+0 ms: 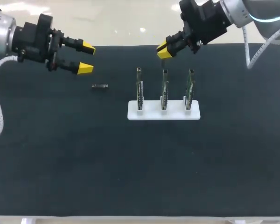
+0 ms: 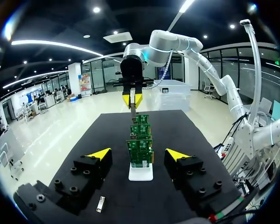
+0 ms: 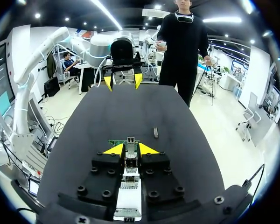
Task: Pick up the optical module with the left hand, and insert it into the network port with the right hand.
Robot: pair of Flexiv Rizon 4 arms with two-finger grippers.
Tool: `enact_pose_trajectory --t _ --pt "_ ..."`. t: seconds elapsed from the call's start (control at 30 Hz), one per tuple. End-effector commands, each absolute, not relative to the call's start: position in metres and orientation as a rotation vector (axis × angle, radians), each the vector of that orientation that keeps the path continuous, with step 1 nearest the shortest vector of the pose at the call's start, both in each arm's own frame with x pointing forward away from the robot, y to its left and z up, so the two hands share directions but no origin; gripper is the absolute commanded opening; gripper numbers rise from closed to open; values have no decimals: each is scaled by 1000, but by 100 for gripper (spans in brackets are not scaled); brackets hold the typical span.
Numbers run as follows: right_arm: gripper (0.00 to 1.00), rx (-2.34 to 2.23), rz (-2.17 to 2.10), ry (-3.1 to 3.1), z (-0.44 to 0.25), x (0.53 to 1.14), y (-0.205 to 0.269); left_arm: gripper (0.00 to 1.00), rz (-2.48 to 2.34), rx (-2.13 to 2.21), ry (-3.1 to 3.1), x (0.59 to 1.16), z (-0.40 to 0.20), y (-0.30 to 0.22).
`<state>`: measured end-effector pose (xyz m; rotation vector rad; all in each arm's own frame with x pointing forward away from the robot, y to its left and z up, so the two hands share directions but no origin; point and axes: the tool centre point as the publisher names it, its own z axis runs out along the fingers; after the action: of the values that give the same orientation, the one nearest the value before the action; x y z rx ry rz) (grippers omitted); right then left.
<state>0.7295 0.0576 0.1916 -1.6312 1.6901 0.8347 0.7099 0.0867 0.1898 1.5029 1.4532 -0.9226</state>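
circuit boards (image 1: 164, 88), three in a row, stand upright on edge in a white stand (image 1: 163, 114) a little right of the centre of the head view, on the black bench (image 1: 130, 163). the optical module (image 1: 99, 86) lies flat on the bench to the left of the stand, apart from it, with nothing touching it. my left claw (image 1: 86, 57) hangs in the upper left of that frame, just up and left of the module. its two yellow tips are spread wide and empty. my right claw (image 1: 163, 50) enters from the upper right corner and sits just above the top of the middle board in the picture. its tips are drawn close with only a narrow gap between them, and they hold a small part.

from my left wrist, the left claw (image 2: 138, 154) is wide apart, and the stand (image 2: 141, 173) with its boards lines up ahead between the fingers. the module (image 2: 101, 204) lies low beside one finger. the right claw (image 2: 132, 99) hangs beyond the far end of the row.

from my right wrist, the right claw (image 3: 130, 149) shows a slim gap, with the boards and stand (image 3: 129, 203) visible through it underneath. the module (image 3: 155, 132) lies ahead, a little to one side. the left claw (image 3: 123, 81) faces me from the bench's far end, spread.
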Motion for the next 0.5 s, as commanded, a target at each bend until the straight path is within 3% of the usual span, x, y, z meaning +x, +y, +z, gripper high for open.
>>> enact_pose_trajectory --t 0.03,0.5 --pt "0 -1625 835 1691 190 728 57 100 -917 1499 1452 708 189 87" --pt "0 -1617 830 1703 188 727 54 100 -917 1499 1452 708 189 87"
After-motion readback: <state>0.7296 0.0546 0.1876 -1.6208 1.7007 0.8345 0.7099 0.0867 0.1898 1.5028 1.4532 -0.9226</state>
